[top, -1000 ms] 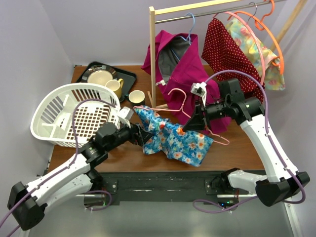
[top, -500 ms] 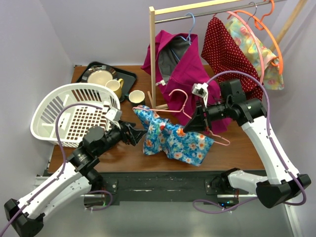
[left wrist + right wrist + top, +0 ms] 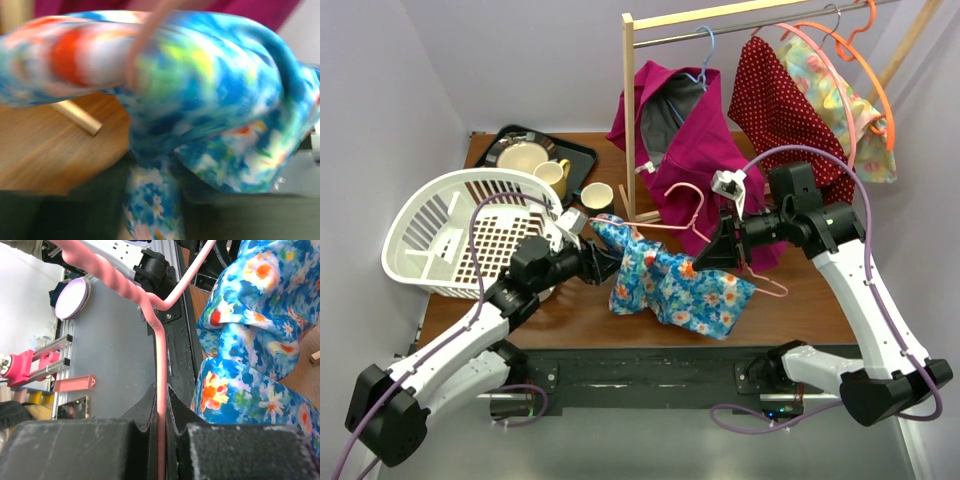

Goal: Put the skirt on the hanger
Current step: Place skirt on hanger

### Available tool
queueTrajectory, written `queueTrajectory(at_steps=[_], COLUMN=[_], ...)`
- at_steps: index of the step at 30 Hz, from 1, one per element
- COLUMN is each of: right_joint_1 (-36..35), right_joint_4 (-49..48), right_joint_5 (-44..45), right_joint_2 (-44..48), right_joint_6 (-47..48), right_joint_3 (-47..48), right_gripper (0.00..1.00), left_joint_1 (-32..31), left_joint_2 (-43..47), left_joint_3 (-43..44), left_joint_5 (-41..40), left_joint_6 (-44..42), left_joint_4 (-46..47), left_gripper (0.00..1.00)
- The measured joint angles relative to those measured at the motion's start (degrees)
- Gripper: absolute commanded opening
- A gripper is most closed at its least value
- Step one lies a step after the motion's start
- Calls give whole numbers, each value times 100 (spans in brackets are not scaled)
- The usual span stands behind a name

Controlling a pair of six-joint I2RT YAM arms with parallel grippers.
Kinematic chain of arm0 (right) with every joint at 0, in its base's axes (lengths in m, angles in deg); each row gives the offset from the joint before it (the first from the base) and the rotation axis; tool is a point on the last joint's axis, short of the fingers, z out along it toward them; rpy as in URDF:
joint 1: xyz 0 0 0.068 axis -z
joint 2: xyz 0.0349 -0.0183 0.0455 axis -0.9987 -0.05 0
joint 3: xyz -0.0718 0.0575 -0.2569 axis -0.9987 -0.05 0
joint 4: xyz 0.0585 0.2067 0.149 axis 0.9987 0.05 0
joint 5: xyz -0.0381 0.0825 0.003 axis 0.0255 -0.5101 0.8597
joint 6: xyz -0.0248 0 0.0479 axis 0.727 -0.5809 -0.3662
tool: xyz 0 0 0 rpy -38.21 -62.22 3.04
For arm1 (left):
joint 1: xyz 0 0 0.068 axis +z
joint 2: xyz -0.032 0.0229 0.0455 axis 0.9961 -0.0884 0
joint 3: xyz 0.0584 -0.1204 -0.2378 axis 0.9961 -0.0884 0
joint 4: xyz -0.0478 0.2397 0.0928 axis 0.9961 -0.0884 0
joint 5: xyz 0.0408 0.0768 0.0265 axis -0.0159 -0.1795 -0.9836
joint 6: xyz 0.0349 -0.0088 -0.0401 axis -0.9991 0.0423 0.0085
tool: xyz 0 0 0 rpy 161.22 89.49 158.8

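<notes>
The blue floral skirt (image 3: pixel 670 285) hangs bunched above the wooden table, and its upper left part is draped over the pink hanger (image 3: pixel 672 192). My right gripper (image 3: pixel 712 252) is shut on the hanger's thin pink rod (image 3: pixel 161 390), with the skirt (image 3: pixel 250 340) just beside its fingers. My left gripper (image 3: pixel 608 262) is at the skirt's left edge. In the blurred left wrist view a fold of the skirt (image 3: pixel 152 200) runs down between the dark fingers (image 3: pixel 75 210), which are closing on it.
A white laundry basket (image 3: pixel 460 235) sits to the left of my left arm. Behind it are a black tray (image 3: pixel 582 155), a yellow mug (image 3: pixel 553 175) and a cup (image 3: pixel 596 195). The wooden rack post (image 3: pixel 629 120) stands behind the skirt. Magenta (image 3: pixel 695 140), red dotted (image 3: pixel 785 105) and pale floral (image 3: pixel 855 115) garments hang there.
My left gripper drew back from the skirt with its jaws open, then came forward again and is closing on the skirt's left edge. The right gripper and the hanger barely moved.
</notes>
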Motion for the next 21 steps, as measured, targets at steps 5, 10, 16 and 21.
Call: queueTrajectory(at_steps=[5, 10, 16, 21], right_joint_1=[0, 0, -2, -37], right_joint_4=[-7, -61, 35, 407], right_joint_5=[111, 592, 745, 787], right_joint_2=[17, 140, 164, 122], right_joint_6=[0, 17, 385, 896], right_joint_3=[2, 0, -17, -63], right_gripper=[0, 0, 0, 0], left_joint_1=[4, 4, 59, 197], left_joint_2=[-111, 579, 826, 210], left_joint_3=[17, 275, 1207, 1401], left_joint_5=[557, 546, 404, 741], left_joint_6=[118, 131, 114, 168], left_joint_4=[382, -96, -660, -769], left_gripper=[0, 0, 0, 0])
